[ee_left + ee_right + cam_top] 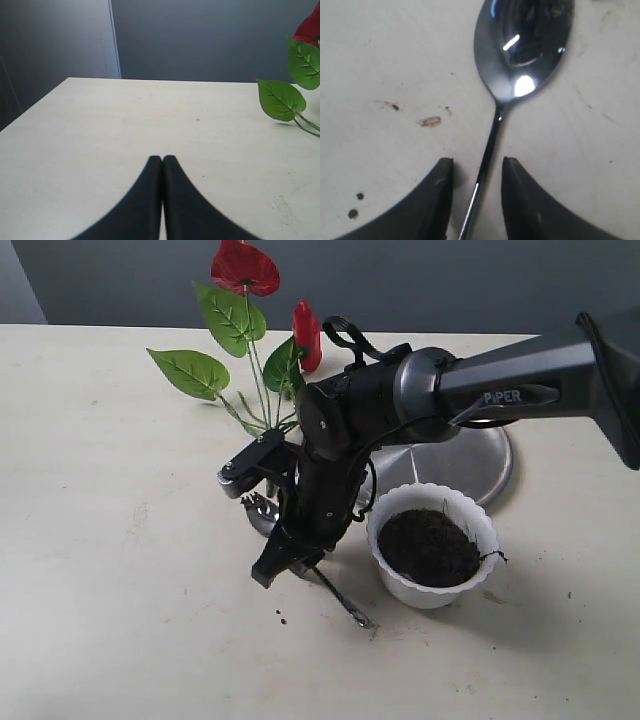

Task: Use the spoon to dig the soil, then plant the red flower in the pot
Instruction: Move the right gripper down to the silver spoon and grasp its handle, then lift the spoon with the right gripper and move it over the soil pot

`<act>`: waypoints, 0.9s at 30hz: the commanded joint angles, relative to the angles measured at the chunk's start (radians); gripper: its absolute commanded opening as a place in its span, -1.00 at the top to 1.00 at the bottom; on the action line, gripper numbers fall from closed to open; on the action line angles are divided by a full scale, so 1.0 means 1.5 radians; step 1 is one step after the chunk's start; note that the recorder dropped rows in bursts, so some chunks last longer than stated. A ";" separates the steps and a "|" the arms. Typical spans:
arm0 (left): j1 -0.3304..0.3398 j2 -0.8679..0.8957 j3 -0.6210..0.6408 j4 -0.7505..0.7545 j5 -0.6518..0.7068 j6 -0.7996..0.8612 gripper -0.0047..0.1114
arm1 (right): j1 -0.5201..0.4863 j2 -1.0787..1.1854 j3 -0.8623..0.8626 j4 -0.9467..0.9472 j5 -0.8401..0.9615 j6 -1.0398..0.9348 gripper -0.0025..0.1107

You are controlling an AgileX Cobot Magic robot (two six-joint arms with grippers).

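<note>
Pale tabletop [120,570], thin slippery rigid spoon [520,55] lying flat, right gripper [476,172] spread astride its handle, best pinched mid-handle; left gripper [162,165] clenched empty.

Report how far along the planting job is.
Done: soil already fills the pot. In hand: the right claw is open astride the handle of the spoon lying on the table, not gripping it. Left: the red flower stands outside the pot, unplanted. The left claw is shut and idle.
</note>
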 commanded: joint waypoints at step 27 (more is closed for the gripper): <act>0.001 -0.002 0.002 -0.001 0.003 -0.002 0.91 | 0.001 0.030 -0.029 0.071 0.096 -0.024 0.97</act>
